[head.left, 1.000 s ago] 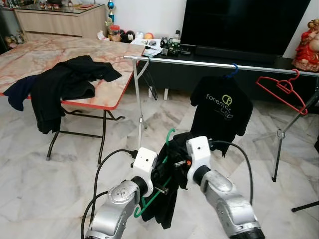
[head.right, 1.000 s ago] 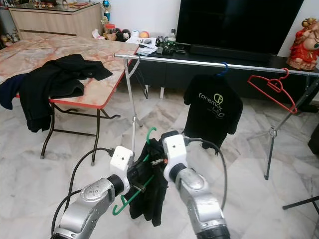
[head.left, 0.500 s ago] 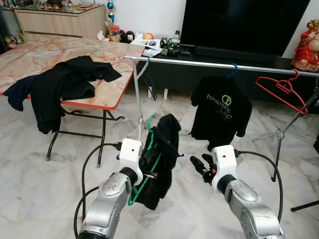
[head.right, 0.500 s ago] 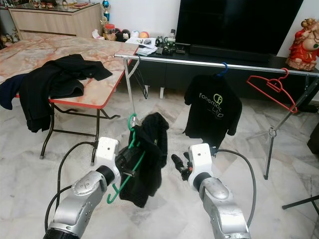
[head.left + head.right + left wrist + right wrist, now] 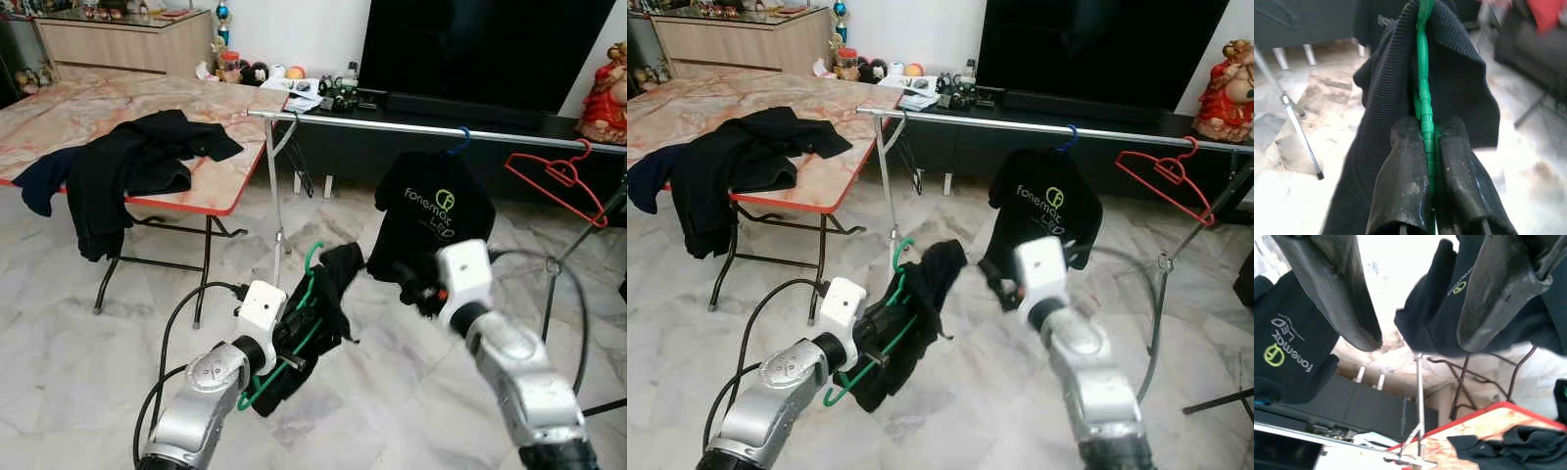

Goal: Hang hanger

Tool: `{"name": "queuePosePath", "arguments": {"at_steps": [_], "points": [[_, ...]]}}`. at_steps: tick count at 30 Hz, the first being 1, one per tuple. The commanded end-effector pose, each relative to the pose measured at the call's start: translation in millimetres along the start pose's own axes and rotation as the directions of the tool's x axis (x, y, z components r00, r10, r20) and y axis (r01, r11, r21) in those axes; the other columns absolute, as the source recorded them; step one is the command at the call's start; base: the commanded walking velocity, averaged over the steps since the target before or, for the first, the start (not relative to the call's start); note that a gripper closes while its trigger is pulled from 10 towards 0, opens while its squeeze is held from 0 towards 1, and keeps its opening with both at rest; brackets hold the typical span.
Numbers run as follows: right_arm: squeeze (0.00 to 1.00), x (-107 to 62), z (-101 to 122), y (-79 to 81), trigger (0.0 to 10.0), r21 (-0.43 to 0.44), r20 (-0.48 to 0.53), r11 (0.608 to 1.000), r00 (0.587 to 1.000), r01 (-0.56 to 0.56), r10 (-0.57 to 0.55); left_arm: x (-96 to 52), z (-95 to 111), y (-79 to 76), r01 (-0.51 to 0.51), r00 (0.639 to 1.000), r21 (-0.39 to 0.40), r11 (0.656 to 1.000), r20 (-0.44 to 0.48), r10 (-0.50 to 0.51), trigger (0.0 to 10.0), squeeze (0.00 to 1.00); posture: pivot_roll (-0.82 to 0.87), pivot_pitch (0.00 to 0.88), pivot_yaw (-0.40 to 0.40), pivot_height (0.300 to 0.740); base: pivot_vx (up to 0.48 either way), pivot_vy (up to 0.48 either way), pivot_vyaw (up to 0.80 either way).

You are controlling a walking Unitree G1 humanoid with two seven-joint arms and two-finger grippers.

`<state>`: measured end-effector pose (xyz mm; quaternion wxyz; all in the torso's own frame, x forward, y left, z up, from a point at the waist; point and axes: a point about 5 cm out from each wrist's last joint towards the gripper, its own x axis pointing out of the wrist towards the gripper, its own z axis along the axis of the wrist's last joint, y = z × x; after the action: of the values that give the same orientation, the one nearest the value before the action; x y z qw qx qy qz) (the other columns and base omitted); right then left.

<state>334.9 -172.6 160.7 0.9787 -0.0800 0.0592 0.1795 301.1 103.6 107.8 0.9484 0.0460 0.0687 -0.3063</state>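
Steel rail (image 5: 392, 125) crosses the upper frame, your target. Low in the centre, your left gripper (image 5: 286, 345) is clamped on the green hanger (image 5: 312, 284), black garment (image 5: 333, 294) draped over it. The left wrist view shows both fingers (image 5: 1400, 186) pinching the plastic. Your right gripper (image 5: 1415, 298) is spread wide, holding nothing.

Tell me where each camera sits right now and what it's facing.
Left eye, head: looks down at both arms, the left hand clamping the green hanger with a black garment, the rail beyond.
Right eye, head: same scene, the right hand raised and blurred before the hung T-shirt.
Left wrist: along its fingers, shut on the hanger.
Right wrist: between its spread fingers toward T-shirt, rail stand and table.
Shared: T-shirt, table, rail.
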Motion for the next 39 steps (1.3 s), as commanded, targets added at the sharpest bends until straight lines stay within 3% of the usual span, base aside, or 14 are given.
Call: {"name": "queuePosePath", "arguments": {"at_steps": [1,4,7,8,10,11,12,14,20,23,29,31,36,39], "points": [[0.00,2.0,0,0.2,10.0,-0.017,-0.011,0.999,0.999,-0.037,0.037,0.4,-1,-5.2,0.048,0.999,0.021,0.999,-0.007,-0.048,10.0,0.00,0.13,0.000,-0.064,0.740,0.000,0.000,0.00],[0.00,5.3,5,-3.0,10.0,-0.049,-0.022,0.993,0.994,-0.109,0.108,-2.5,-5,-7.0,0.101,0.994,0.040,0.994,-0.037,-0.099,10.0,0.00,0.13,0.000,-0.064,0.740,0.000,0.000,0.00],[0.00,4.5,7,-0.8,10.0,-0.214,-0.100,0.898,0.923,-0.385,0.372,-10.0,-12,-11.5,0.235,0.969,0.084,0.968,-0.103,-0.226,10.0,0.00,0.12,0.000,-0.061,0.740,0.000,0.000,0.00],[0.00,3.6,6,0.1,10.0,-0.233,-0.119,0.875,0.905,-0.425,0.408,-10.5,-13,-11.9,0.252,0.964,0.091,0.963,-0.113,-0.241,10.0,0.00,0.12,0.000,-0.060,0.740,0.000,0.000,0.00],[0.00,-3.7,-2,0.0,10.0,-0.324,-0.190,0.772,0.837,-0.547,0.514,-12.6,-13,-14.7,0.302,0.949,0.101,0.948,-0.128,-0.289,10.0,0.00,0.12,0.000,-0.064,0.740,0.000,0.000,0.00],[0.00,-4.8,-5,-2.2,10.0,-0.336,-0.222,0.753,0.824,-0.566,0.521,-12.7,-13,-15.2,0.312,0.946,0.098,0.945,-0.127,-0.299,10.0,0.00,0.12,0.000,-0.069,0.740,0.000,0.000,0.00],[0.00,-4.8,-5,-2.2,10.0,-0.336,-0.222,0.753,0.824,-0.566,0.521,-12.7,-13,-15.2,0.312,0.946,0.098,0.945,-0.127,-0.299,10.0,0.00,0.12,0.000,-0.069,0.740,0.000,0.000,0.00],[0.00,-9.3,-6,-11.4,10.0,-0.290,-0.255,0.711,0.768,-0.641,0.588,-14.1,-8,-16.3,0.366,0.927,0.101,0.925,-0.126,-0.353,10.0,0.00,0.12,0.000,-0.078,0.740,0.000,0.000,0.00],[0.00,-24.3,-18,-21.3,10.0,-0.201,-0.293,0.594,0.626,-0.779,0.722,-15.6,-8,-11.5,0.402,0.911,0.122,0.908,-0.152,-0.383,10.0,0.00,0.12,0.000,-0.081,0.740,0.000,0.000,0.00],[0.00,-29.9,-32,-28.7,10.0,-0.178,-0.362,0.569,0.591,-0.803,0.721,-16.7,-5,-12.5,0.434,0.897,0.125,0.892,-0.148,-0.416,10.0,0.00,0.12,0.000,-0.082,0.740,0.000,0.000,0.00],[0.00,-37.8,-44,-33.9,10.0,-0.136,-0.412,0.529,0.533,-0.838,0.739,-19.3,4,-22.9,0.552,0.831,0.116,0.826,-0.150,-0.535,10.0,0.00,0.11,0.000,-0.084,0.740,0.000,0.000,0.00],[0.00,-37.7,-47,-36.3,10.0,-0.153,-0.446,0.528,0.535,-0.835,0.717,-19.7,6,-24.4,0.578,0.814,0.121,0.807,-0.162,-0.558,10.0,0.00,0.11,0.000,-0.086,0.740,0.000,0.000,0.00],[0.00,-30.3,-46,-40.7,10.0,-0.209,-0.458,0.571,0.595,-0.794,0.661,-19.3,7,-27.1,0.605,0.794,0.130,0.786,-0.175,-0.582,10.0,0.00,0.11,0.000,-0.088,0.740,0.000,0.000,0.00],[0.00,-29.6,-41,-36.0,10.0,-0.184,-0.411,0.540,0.564,-0.821,0.717,-20.3,6,-31.7,0.622,0.780,0.125,0.773,-0.180,-0.599,10.0,0.00,0.12,0.000,-0.089,0.740,0.000,0.000,0.00]]}}
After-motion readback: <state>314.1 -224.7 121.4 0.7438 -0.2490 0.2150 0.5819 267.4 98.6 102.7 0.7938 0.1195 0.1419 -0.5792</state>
